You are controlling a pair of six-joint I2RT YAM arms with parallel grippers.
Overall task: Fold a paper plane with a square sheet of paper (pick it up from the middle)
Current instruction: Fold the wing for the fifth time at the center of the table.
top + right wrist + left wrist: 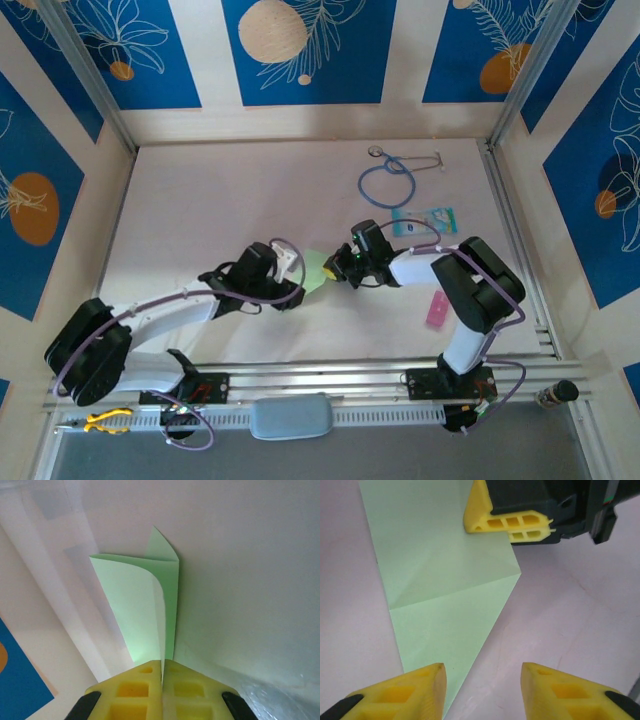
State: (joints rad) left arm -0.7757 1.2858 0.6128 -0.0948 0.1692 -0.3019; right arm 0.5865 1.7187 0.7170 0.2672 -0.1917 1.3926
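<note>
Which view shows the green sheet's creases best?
Left wrist: the green sheet is seen from above, with its crease lines and edges plain. Right wrist shows it curled, pinched in the shut right gripper. Top external shows a small sliver between the arms.

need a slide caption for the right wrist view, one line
Right gripper shut on the creased square sheet of paper, one flap curled up off the table.

White-and-black arms (160,318), purple cables (140,308), yellow hollow-celled fingers (395,697)
</note>
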